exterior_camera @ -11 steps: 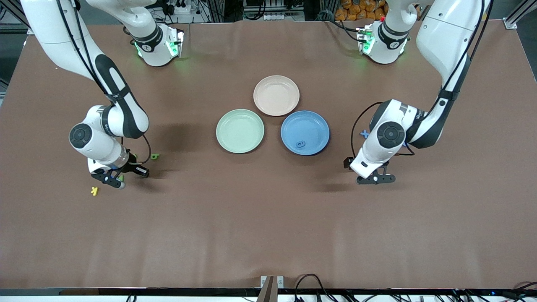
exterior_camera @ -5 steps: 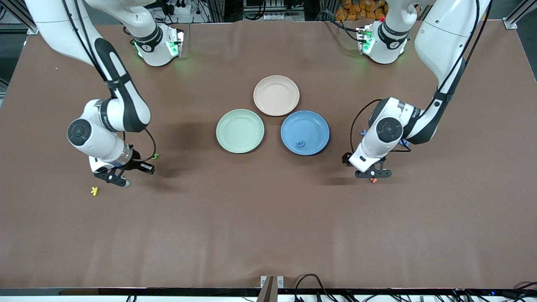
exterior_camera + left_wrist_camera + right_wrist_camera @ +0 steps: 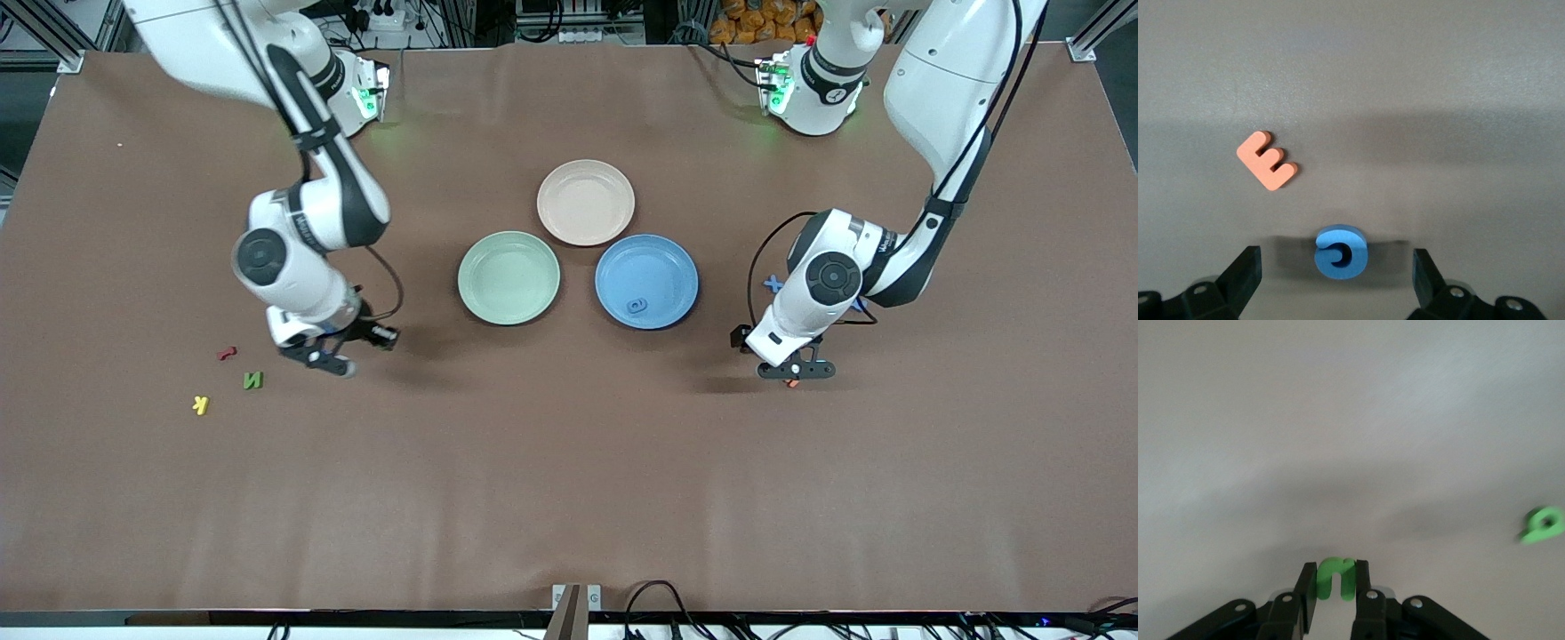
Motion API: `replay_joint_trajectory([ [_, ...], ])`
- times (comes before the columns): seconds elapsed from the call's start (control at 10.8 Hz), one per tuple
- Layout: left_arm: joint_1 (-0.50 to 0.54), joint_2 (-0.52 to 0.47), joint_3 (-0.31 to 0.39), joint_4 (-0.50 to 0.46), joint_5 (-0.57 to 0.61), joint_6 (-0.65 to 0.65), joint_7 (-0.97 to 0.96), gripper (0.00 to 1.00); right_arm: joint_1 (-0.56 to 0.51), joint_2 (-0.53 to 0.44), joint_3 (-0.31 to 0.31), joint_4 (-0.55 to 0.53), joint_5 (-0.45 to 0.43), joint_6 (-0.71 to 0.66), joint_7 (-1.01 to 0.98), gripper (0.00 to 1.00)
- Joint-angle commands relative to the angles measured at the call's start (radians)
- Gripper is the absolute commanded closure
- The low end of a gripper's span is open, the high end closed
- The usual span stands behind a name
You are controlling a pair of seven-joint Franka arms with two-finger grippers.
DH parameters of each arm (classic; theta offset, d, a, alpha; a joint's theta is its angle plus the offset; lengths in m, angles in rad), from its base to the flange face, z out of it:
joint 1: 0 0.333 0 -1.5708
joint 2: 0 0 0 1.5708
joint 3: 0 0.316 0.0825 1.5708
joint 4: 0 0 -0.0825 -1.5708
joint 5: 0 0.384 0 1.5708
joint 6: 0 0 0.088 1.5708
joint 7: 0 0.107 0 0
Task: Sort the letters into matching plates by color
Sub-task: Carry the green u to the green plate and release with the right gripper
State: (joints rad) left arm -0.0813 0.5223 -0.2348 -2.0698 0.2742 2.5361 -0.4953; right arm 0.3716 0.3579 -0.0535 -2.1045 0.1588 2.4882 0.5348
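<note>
1. Letters lie around the worktop (image 3: 569, 498): a green N (image 3: 253, 380), a red one (image 3: 228, 353) and a yellow one (image 3: 201, 405) toward the right arm's end.
2. Right hand (image 3: 327, 360) is up in the air over the worktop, between the green N and the green plate (image 3: 508, 277). Its fingers pinch a green letter (image 3: 1335, 577).
3. Another green letter (image 3: 1543, 524) lies on the worktop in the right wrist view.
4. Left hand (image 3: 794, 371) is low over the worktop, fingers spread wide. A blue letter (image 3: 1341, 251) lies between the fingers, an orange E (image 3: 1267, 160) just beside.
5. Blue plate (image 3: 646, 281) carries one blue letter (image 3: 637, 306). A blue X (image 3: 773, 284) lies beside the left arm.
6. Beige plate (image 3: 586, 202) is beside both plates, farther from the camera.
</note>
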Motion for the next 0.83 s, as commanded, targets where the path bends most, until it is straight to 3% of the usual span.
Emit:
replay_joint_trajectory([
  [0.0,0.014,0.007,-0.011,-0.007,0.027,0.018,0.004,0.0,0.152,-0.024,-0.008,-0.012,0.016,-0.018,0.124,0.93],
  [0.46,0.015,0.013,-0.011,-0.009,0.027,0.03,0.023,0.01,0.337,0.007,-0.008,-0.014,0.015,-0.015,0.229,0.93],
  [0.56,0.026,0.013,-0.011,-0.009,0.027,0.03,0.023,0.19,0.357,0.022,-0.008,-0.012,0.011,-0.011,0.244,0.93],
  [0.65,0.029,0.012,-0.011,-0.01,0.027,0.03,0.023,0.45,0.378,0.029,-0.008,-0.008,0.01,-0.008,0.26,0.92],
  [0.74,0.029,0.012,-0.011,-0.01,0.025,0.03,0.023,0.82,0.386,0.03,-0.008,-0.006,0.008,-0.009,0.267,0.72],
])
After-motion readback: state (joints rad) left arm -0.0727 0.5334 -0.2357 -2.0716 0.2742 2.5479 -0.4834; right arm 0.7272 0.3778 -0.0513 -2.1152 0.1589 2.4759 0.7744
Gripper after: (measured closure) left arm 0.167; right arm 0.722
